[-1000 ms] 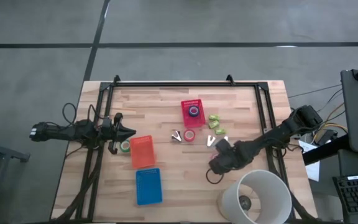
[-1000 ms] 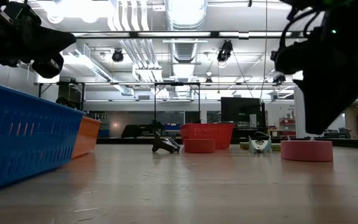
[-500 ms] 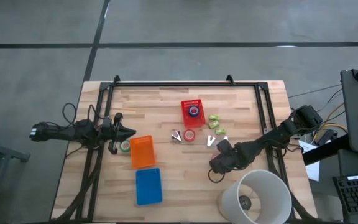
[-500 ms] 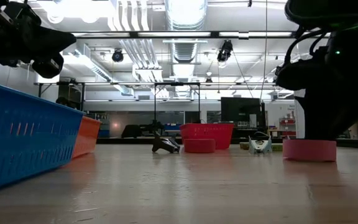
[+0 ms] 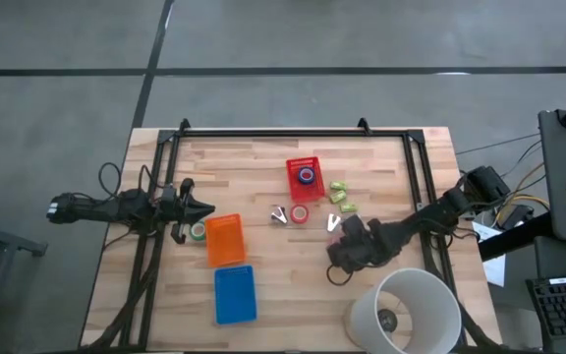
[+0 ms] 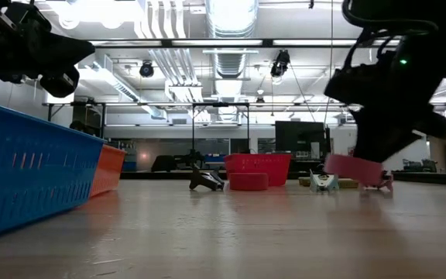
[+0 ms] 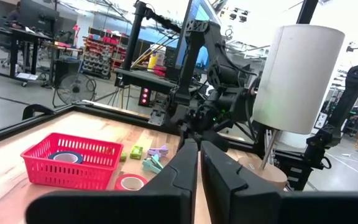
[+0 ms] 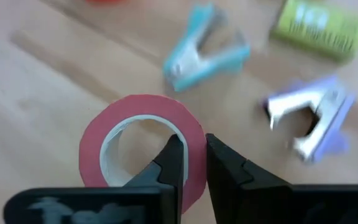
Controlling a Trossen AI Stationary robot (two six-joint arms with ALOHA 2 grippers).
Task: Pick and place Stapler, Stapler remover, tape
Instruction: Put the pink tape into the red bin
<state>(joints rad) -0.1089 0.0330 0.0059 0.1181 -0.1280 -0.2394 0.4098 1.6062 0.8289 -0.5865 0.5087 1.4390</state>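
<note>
My right gripper (image 8: 190, 149) (image 5: 345, 243) is shut on a pinkish-red tape roll (image 8: 140, 140), which shows tilted off the table in the low view (image 6: 355, 167). Just beyond it lie a teal staple remover (image 8: 201, 55), a purple staple remover (image 8: 312, 121) and a green stapler (image 8: 319, 23). Farther off, a red basket (image 5: 305, 179) holds a blue tape roll; a red tape roll (image 5: 300, 213) and a dark staple remover (image 5: 279, 214) lie in front of it. A green tape roll (image 5: 198, 231) lies beside the orange basket. My left gripper (image 5: 207, 208) (image 7: 199, 146) hovers shut at the table's left. My right gripper pinches the wall of the pinkish-red tape ring (image 8: 194, 146), one finger (image 8: 171, 160) inside the hole and one finger (image 8: 224, 165) outside. The fingers come from above, slanting down. The roll is lifted clear of the table and tilted (image 6: 355, 167).
An orange basket (image 5: 226, 239) and a blue basket (image 5: 234, 293) stand at the near left. A big white cylinder (image 5: 406, 310) stands at the near right edge, close to my right arm. Two more green staplers lie beside the red basket.
My right gripper, down on the pinkish-red roll a second ago, has shifted slightly toward the far edge. The roll, flat on the table before, is now lifted clear and tipped.
</note>
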